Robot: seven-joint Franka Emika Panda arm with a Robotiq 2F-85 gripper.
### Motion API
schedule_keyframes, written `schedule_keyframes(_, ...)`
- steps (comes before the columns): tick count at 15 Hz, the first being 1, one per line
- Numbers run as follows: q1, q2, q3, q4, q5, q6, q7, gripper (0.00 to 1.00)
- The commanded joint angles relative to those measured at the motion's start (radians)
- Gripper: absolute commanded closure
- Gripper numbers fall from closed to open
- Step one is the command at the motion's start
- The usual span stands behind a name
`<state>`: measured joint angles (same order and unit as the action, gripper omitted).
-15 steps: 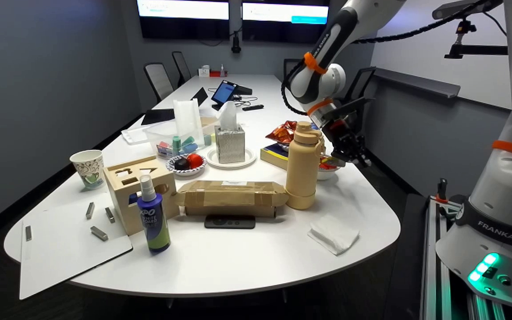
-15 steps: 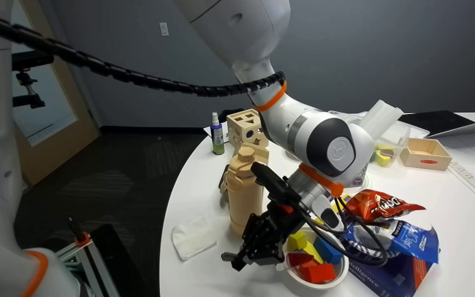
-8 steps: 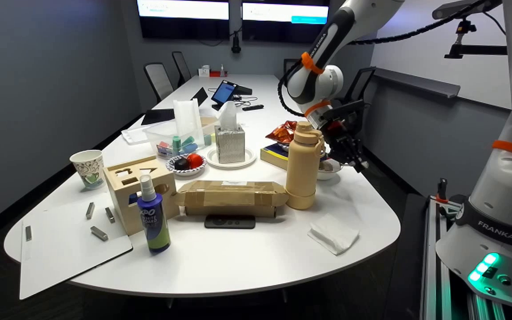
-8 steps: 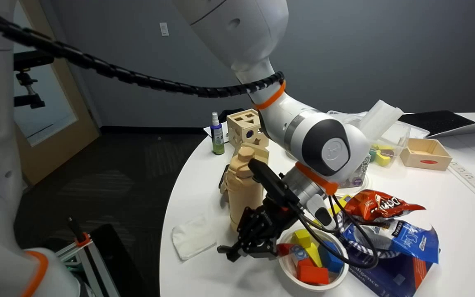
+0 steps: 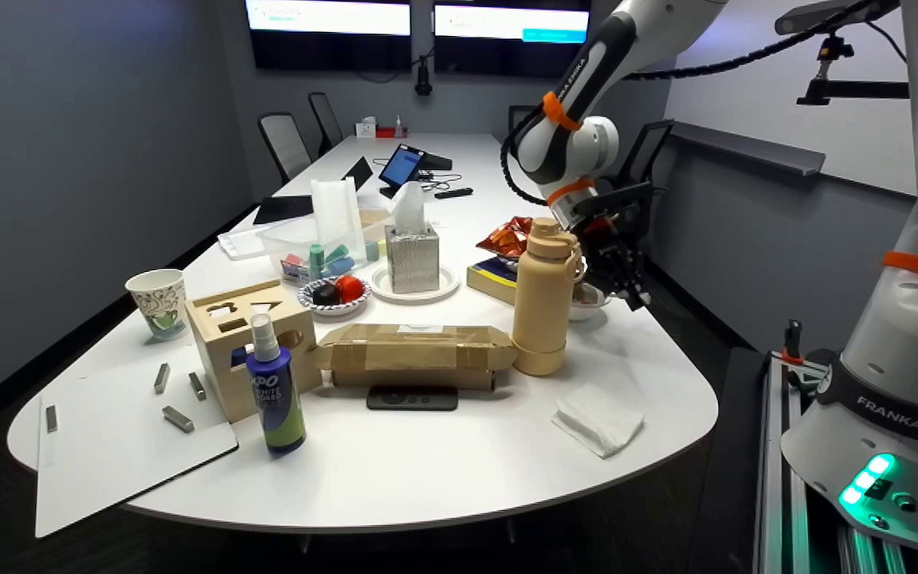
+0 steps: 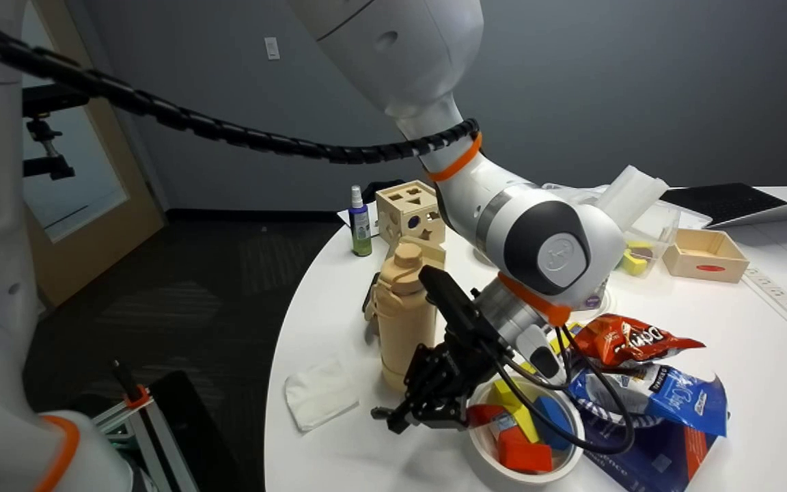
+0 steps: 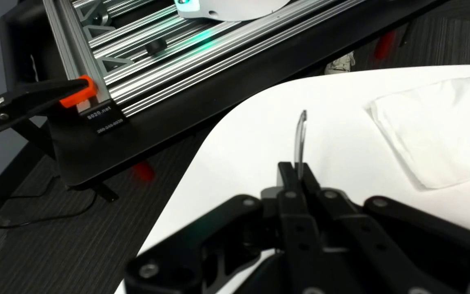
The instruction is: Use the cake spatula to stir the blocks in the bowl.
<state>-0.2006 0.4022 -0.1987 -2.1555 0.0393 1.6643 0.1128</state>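
Since stirring probably needs a slanting reach, I hold the tool (image 7: 298, 170) tilted, clamped on the cake spatula (image 7: 300, 141), the blocks (image 6: 525, 425) in their bowl (image 6: 529, 476) just beside the tool.

White tabletop (image 5: 427, 470) in an exterior view, near edge rounded. Clock centre = brown cardboard box (image 5: 419, 339), 12 = far end. Remote (image 5: 412, 398) at 6, just beside the box. Spray bottle (image 5: 280, 402) around 8, upright. White board (image 5: 116, 462) also around 8, farther out, overhanging the edge. Wooden shape box (image 5: 224, 375) at 9; can't tell if partly on the board. Paper cup (image 5: 160, 303) 9:30, patterned bowl (image 5: 339, 308) 10:30, clear bin (image 5: 292, 233) 11, white plate (image 5: 450, 285) 12, book (image 5: 489, 281) 1:30, white bowl (image 5: 584, 313) 2:30, tan bottle (image 5: 541, 307) 3, napkin (image 5: 600, 420) 3:30.
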Motion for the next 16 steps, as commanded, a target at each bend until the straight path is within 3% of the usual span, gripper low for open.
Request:
schedule_keyframes(1, -0.003, -0.014, -0.014, 0.003, 0.000, -0.006, 0.033, 0.99)
schedule_keyframes(4, -0.006, -0.002, -0.015, 0.007, 0.009, 0.000, 0.029, 0.99)
schedule_keyframes(5, -0.007, 0.003, -0.014, 0.008, 0.013, 0.004, 0.026, 0.71)
schedule_keyframes(7, -0.006, 0.009, -0.012, 0.008, 0.016, 0.014, 0.028, 0.64)
schedule_keyframes(15, -0.006, 0.029, -0.009, 0.008, 0.025, 0.039, 0.029, 0.01)
schedule_keyframes(16, -0.006, 0.026, -0.009, 0.006, 0.027, 0.043, 0.027, 0.00)
